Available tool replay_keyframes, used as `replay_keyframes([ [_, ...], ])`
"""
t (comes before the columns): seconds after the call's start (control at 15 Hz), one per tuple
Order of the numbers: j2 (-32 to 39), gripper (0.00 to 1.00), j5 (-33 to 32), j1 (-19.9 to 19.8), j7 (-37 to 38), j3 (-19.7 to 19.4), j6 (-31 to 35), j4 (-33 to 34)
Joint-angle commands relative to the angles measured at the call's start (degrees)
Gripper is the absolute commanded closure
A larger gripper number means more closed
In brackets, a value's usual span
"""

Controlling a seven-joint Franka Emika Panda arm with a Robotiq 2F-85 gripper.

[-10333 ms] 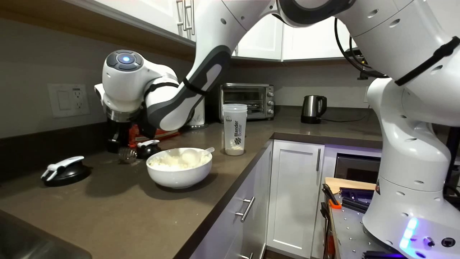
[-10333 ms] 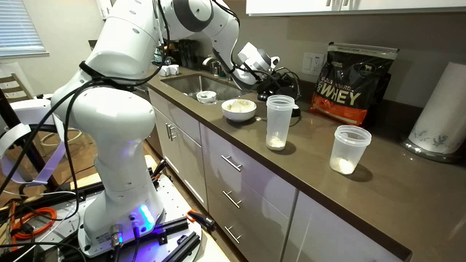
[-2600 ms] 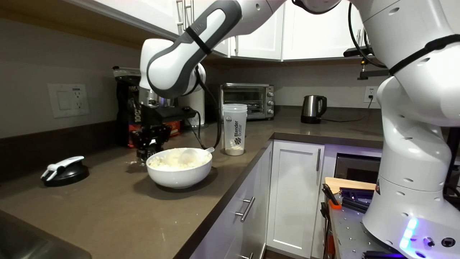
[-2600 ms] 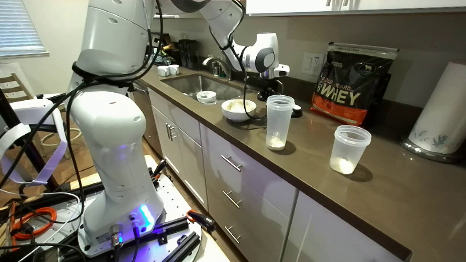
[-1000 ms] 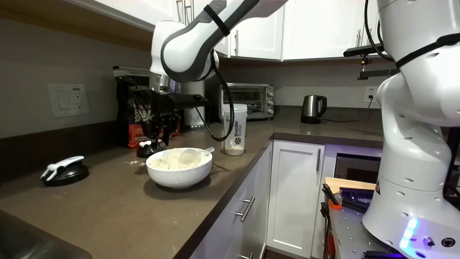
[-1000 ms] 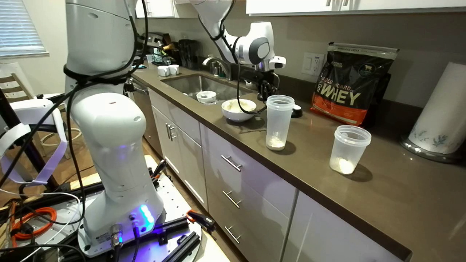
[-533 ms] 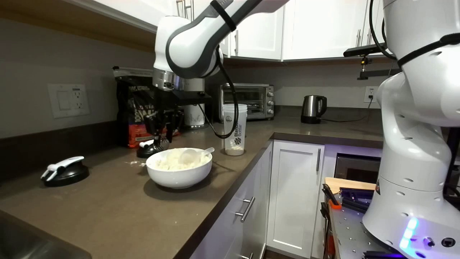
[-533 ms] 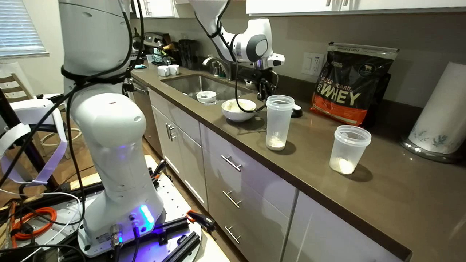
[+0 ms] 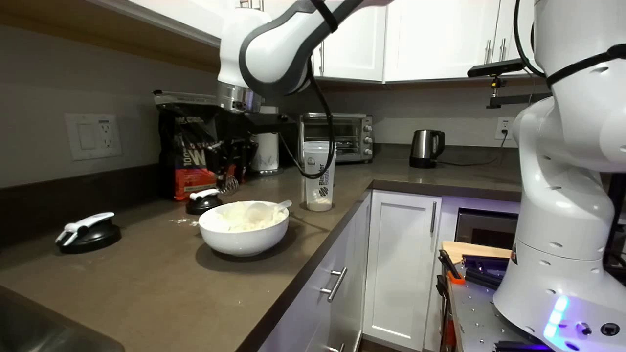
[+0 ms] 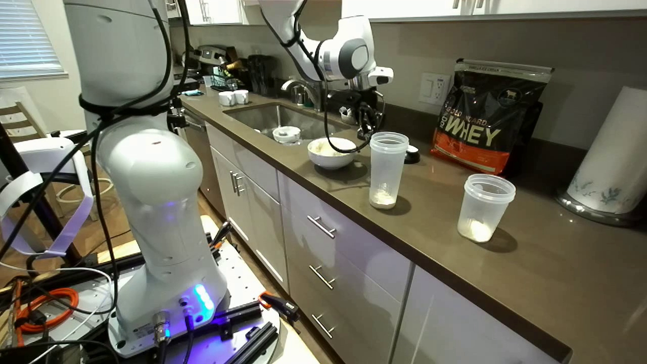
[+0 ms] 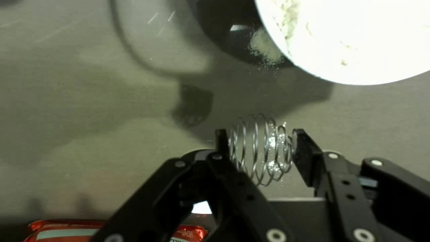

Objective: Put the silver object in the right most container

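Note:
The silver object is a wire coil ball (image 11: 257, 153), pinched end to end between the fingertips of my gripper (image 11: 261, 148) in the wrist view. It hangs above the counter; in an exterior view the coil (image 9: 229, 185) shows below the dark gripper (image 9: 230, 168), in front of the whey bag. Two clear plastic cups with pale powder in the bottom stand upright on the counter. The right most container (image 10: 485, 208) in an exterior view is the shorter cup. The taller cup (image 10: 388, 169), printed with lettering (image 9: 320, 176), stands nearer the bowl. My gripper (image 10: 368, 126) is behind it there.
A white bowl (image 9: 243, 237) of pale powder with a scoop (image 9: 266, 210) sits on the counter, off to one side of the gripper. Black lids (image 9: 92, 237) lie on the counter. A whey bag (image 10: 493, 116) leans at the wall, with a paper towel roll (image 10: 614, 156) farther right. A cable loops from the arm.
The gripper has risen off the counter with the coil and moved toward the cups, away from the wall-side lid. The black lid behind the bowl now shows. Bowl and cups have not moved.

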Motion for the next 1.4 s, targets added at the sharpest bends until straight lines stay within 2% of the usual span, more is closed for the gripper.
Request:
replay_keyframes([
  [0.0,-3.78,0.49,-3.34,-0.34,3.13,0.03,0.92,-3.21],
  [0.33,-6.51,0.53,-6.09,-0.9,5.33,0.35,0.72,-4.87],
  [0.53,-7.97,0.5,-7.52,-1.23,6.47,0.56,0.42,-5.56],
  [1.33,-11.97,0.52,-9.91,-3.31,8.37,1.6,-0.63,-5.69],
])
